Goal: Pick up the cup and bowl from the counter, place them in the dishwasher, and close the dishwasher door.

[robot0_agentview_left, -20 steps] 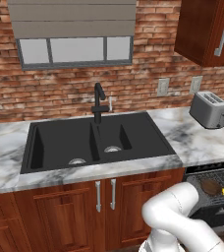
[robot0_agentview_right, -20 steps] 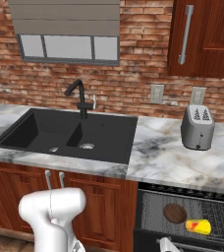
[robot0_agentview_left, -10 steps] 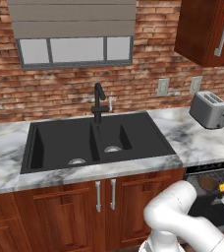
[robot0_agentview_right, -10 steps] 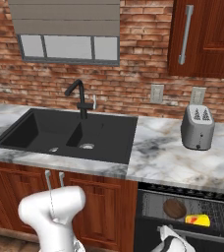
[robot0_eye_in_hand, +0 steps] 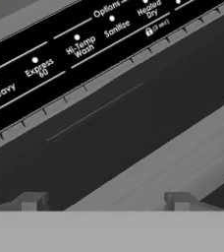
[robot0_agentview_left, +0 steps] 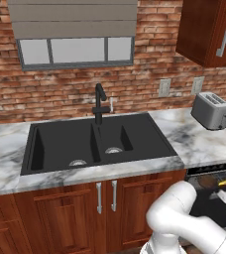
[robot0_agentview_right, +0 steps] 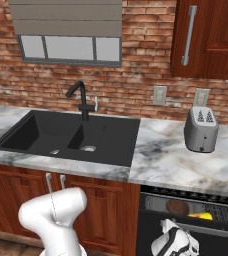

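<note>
my gripper [robot0_eye_in_hand: 106, 201] sits tight against the dishwasher door [robot0_eye_in_hand: 133, 123], fingertips spread wide with nothing between them. its control strip [robot0_eye_in_hand: 74, 47] reads heavy, express 60, hi-temp wash. from the right base view i see the door [robot0_agentview_right: 186, 232] partly raised, with the bowl [robot0_agentview_right: 177, 207] and cup [robot0_agentview_right: 201, 216] on the rack inside the dishwasher [robot0_agentview_right: 151, 210]. the counter [robot0_agentview_right: 171, 165] above carries a toaster [robot0_agentview_right: 201, 130].
</note>
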Robot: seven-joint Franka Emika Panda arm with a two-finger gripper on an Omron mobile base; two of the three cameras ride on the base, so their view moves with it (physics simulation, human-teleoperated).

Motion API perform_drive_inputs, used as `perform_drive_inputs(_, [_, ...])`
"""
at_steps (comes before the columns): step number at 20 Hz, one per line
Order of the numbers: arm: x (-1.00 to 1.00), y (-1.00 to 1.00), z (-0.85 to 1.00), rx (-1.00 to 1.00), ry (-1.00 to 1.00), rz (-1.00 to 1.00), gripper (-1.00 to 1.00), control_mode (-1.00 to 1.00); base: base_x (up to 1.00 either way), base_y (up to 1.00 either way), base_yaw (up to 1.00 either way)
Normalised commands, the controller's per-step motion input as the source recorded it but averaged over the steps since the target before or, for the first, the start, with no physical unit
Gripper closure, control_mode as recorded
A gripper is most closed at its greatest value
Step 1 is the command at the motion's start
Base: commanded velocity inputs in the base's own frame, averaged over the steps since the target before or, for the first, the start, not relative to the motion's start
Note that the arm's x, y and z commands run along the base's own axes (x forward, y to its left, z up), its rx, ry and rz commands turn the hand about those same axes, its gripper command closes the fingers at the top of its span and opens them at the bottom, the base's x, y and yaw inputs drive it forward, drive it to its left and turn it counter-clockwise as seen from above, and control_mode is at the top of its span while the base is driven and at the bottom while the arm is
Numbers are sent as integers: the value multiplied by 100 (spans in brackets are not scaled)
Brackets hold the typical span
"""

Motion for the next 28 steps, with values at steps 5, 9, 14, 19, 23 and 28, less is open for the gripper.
perform_drive_inputs(5, [43,-6,-36,-23,-11,0,-100,-100,0,0,0])
perform_drive_inputs(9, [40,-5,-37,-24,-11,0,-100,-100,0,0,0])
perform_drive_inputs(14, [27,-4,-38,-24,-12,0,-100,-100,0,0,0])
perform_drive_inputs(19, [25,-4,-43,-24,-11,0,-100,-100,0,0,0])
perform_drive_inputs(23, [32,-6,-46,-23,-10,0,-100,-100,0,0,0])
perform_drive_inputs(28, [38,-7,-48,-25,-9,0,-100,-100,0,0,0])
